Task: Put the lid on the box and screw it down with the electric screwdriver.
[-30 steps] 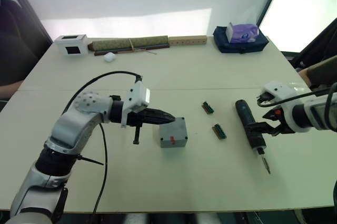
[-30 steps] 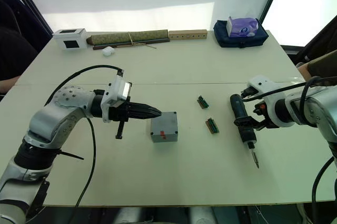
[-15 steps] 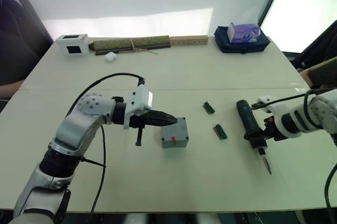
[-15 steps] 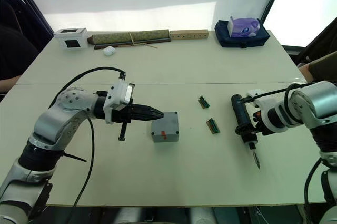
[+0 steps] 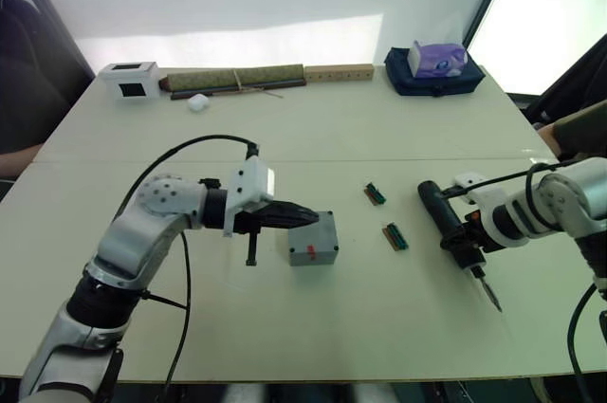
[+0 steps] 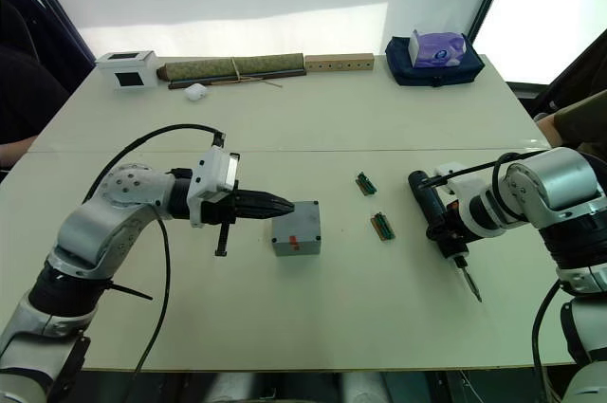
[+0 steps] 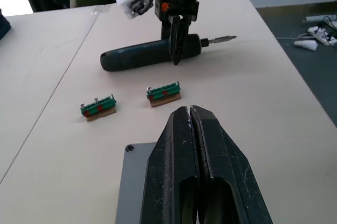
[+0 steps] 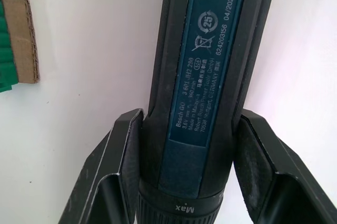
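Right gripper (image 6: 444,229) apparently clamps electric screwdriver (image 6: 432,216).

The grey box (image 5: 313,241) (red mark on its front) is seen at frame centre, lid on. The dark screwdriver (image 5: 453,235) is clasped at right, bit pointing down-right.

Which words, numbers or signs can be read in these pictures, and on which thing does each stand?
All on the electric screwdriver, held between the right gripper's fingers:
"Bosch GO"
"04/2026"
"624200156" (roughly; digits small)
"25" in a circle of arrows
Crossed-out bin sign
"Max" on the collar
Further small label lines: too small to read.
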Motion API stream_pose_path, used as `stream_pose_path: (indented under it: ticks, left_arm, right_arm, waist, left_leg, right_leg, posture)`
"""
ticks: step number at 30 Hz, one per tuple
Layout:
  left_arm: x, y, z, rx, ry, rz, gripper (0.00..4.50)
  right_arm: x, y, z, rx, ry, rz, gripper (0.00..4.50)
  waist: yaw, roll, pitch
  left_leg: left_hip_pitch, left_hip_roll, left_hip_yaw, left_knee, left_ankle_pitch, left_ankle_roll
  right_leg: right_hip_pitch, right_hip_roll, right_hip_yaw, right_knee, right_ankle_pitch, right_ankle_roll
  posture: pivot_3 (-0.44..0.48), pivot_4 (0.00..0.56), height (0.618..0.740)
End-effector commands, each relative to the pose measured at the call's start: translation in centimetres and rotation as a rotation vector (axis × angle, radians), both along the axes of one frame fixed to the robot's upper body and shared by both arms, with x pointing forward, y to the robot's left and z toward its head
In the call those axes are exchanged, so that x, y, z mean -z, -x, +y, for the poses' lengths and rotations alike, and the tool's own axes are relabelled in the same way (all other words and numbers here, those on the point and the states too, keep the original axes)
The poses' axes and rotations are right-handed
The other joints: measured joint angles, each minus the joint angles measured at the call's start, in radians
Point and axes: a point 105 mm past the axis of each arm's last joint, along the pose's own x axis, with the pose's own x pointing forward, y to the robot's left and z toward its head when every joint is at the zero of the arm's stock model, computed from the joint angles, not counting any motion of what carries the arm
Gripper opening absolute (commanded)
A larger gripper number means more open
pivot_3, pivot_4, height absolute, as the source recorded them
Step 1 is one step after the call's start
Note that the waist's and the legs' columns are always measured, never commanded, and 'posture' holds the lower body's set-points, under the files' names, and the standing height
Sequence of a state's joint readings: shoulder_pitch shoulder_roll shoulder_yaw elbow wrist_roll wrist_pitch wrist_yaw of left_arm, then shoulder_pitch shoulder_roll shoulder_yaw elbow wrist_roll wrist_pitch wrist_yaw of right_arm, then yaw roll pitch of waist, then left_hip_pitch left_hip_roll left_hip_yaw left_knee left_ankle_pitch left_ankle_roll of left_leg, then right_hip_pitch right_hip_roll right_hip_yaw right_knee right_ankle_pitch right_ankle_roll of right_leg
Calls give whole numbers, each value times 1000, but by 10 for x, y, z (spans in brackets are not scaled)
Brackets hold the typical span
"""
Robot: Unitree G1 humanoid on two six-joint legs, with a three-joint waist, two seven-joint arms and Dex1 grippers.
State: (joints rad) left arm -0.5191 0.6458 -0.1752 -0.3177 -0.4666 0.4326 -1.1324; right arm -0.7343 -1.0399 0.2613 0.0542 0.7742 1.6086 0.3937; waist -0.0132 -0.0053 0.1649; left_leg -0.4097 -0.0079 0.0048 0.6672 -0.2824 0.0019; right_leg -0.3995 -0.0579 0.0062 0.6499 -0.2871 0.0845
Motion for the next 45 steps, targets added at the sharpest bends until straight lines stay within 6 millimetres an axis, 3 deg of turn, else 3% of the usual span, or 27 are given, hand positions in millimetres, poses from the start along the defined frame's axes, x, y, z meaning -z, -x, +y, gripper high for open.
stream_pose_path:
  ticks: [1, 2, 4, 7, 9, 11, 14, 17, 24, 28, 33, 45]
  left_arm:
    - [-11, 2, 2, -5, 13, -44, 0]
    - [-10, 1, 3, -13, 12, -44, 0]
    - [-10, -2, 4, -28, 12, -38, 0]
    - [-6, -5, 5, -43, 1, -30, 0]
    - [-5, -6, 7, -46, -2, -23, 0]
    - [-2, -8, 8, -47, -12, -12, 0]
    - [3, -9, 10, -43, -31, 5, 0]
    - [9, -10, 11, -41, -49, 26, 0]
    - [28, -19, 5, -64, -70, 68, 0]
    - [51, -27, -1, -87, -120, 101, 0]
    - [68, -37, -2, -146, -148, 120, 0]
    - [73, -35, -3, -135, -153, 135, 0]
  right_arm:
    - [-12, -3, 9, -22, -60, -33, 1873]
    - [-19, -5, 10, -31, -66, -56, 1873]
    - [-58, -13, 26, -102, -110, -213, 1873]
    - [-108, -23, 60, -250, -235, -499, 1873]
    - [-127, -21, 79, -321, -312, -636, 1873]
    - [-153, -20, 102, -395, -381, -893, 1873]
    - [-167, -13, 119, -429, -440, -1093, 1873]
    - [-166, -12, 132, -456, -430, -1199, 1873]
    - [-174, 1, 158, -493, -696, -1398, 1873]
    - [-149, 5, 174, -555, -749, -1385, 1873]
    - [-131, 7, 186, -597, -757, -1367, 1873]
    - [-104, 5, 192, -596, -656, -1407, 1873]
  waist:
    - [0, 0, 0]
    - [-1, 0, 0]
    - [-1, 1, 1]
    - [-5, 5, 3]
    - [-2, 5, 3]
    - [1, 3, 3]
    - [5, 2, 3]
    - [6, 2, 3]
    - [-1, 2, 3]
    - [1, 2, 3]
    - [1, 2, 3]
    - [0, 2, 3]
  left_leg:
    - [0, 0, 0, 0, 0, 0]
    - [0, 0, 0, 0, 0, 0]
    - [0, 0, 0, 0, 0, 0]
    - [-2, 0, 2, 0, 0, 0]
    - [-2, 1, 3, -1, 0, 0]
    - [-2, 3, 2, -1, 0, 0]
    - [-2, 4, 1, -2, 0, 0]
    - [-3, 2, 2, 0, 0, 0]
    - [-3, 0, 4, 1, 0, 0]
    - [-2, 1, 4, 0, 0, 0]
    - [-1, 0, 6, 1, 0, 0]
    - [1, 1, 6, 1, 1, -1]
  right_leg:
    - [0, 0, 0, 0, 0, 0]
    - [0, 0, 0, 0, 0, 0]
    - [0, 0, 0, 0, 0, 0]
    - [-4, 0, 2, 2, 0, 0]
    - [-5, 3, 4, 3, 0, 0]
    - [-5, 6, 4, 3, 0, 0]
    - [-5, 8, 5, 3, 0, 0]
    - [-5, 6, 5, 3, 0, 0]
    - [-6, 2, 6, 3, 1, 2]
    - [-6, 3, 6, 3, 1, 2]
    - [-5, 5, 7, 4, 1, 2]
    - [-4, 6, 9, 7, 1, 2]
  posture:
    - [0, 150, 740]
    - [0, 150, 740]
    - [0, 150, 740]
    - [0, 150, 740]
    - [0, 150, 740]
    - [0, 150, 740]
    - [0, 150, 740]
    - [0, 150, 740]
    - [0, 150, 740]
    - [0, 150, 740]
    - [0, 150, 740]
    - [0, 150, 740]
